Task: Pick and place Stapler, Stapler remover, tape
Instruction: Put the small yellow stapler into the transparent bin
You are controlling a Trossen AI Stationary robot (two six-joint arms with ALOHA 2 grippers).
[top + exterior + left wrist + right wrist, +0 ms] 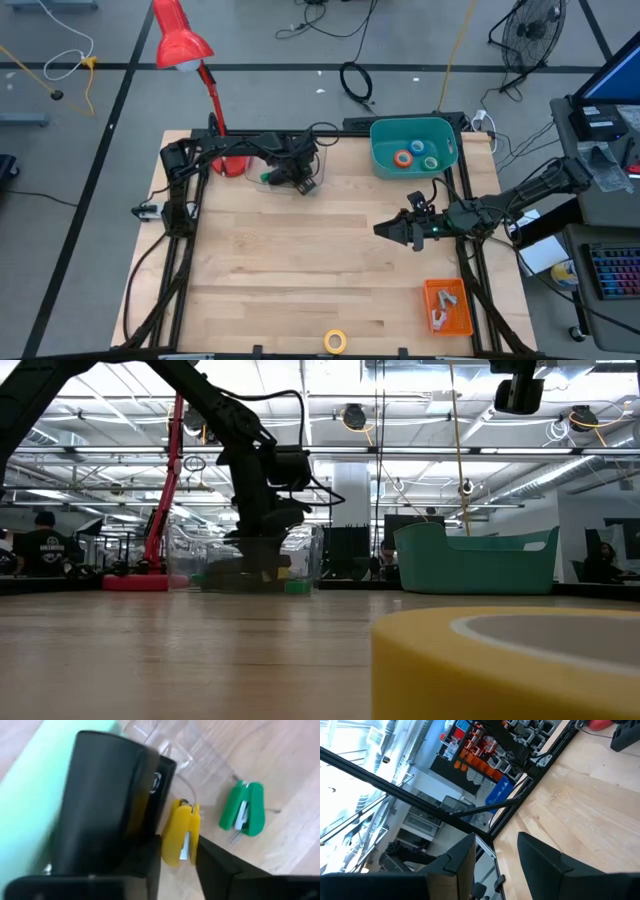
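Wooden table [300, 260], industrial room w/ ceiling lights behind. Teal bin [385, 160] at far edge holds tape rolls [404, 157]; clear container [262, 172] far left. L pincer [179, 865] down in it, part open, holding nothing; yellow staple remover [181, 832] lies betw. the fingers, long axis along them, green one [244, 809] beside. R pincer [495, 860] mid-table, part open, empty. Yellow tape [335, 341] at near edge.
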